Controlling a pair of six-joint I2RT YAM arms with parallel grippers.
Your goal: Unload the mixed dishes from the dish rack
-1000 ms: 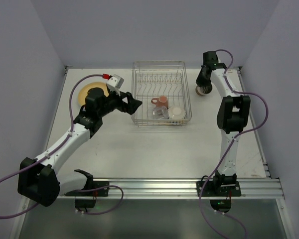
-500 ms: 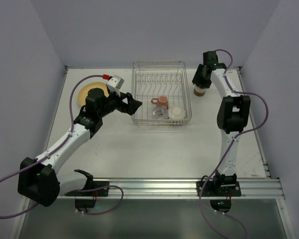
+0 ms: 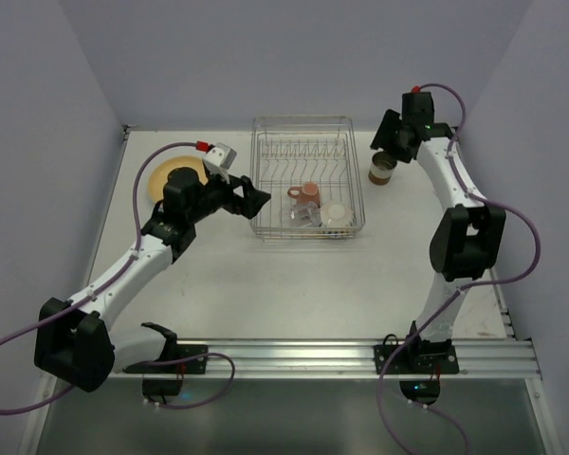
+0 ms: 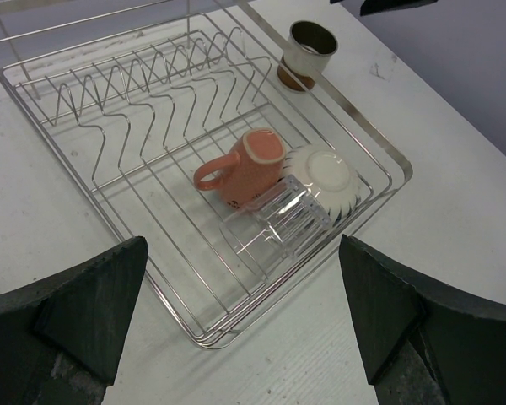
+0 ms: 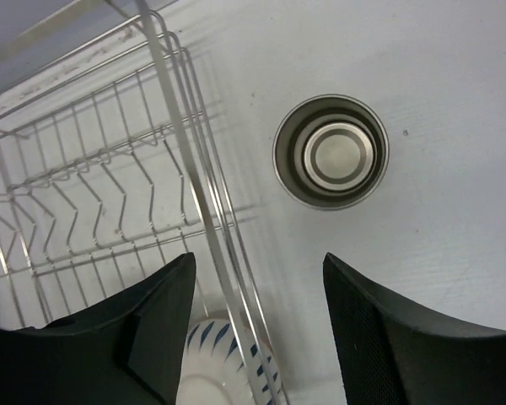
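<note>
Top view: your left gripper [image 3: 257, 197] is spread wide just off the rack's [image 3: 294, 152] left side, holding nothing. The yellow plate [image 3: 167, 174] lies back behind its wrist. Your right gripper [image 3: 386, 152] hangs over the brown cup [image 3: 382, 172] on the table [image 3: 266, 284].

Left wrist: 3 dishes, mug [image 4: 244, 164], white bowl [image 4: 325, 173] and glass [image 4: 287, 221], huddle in the rack straight ahead.

Right wrist: jaws apart, brown cup upright ahead of them, untouched.
</note>
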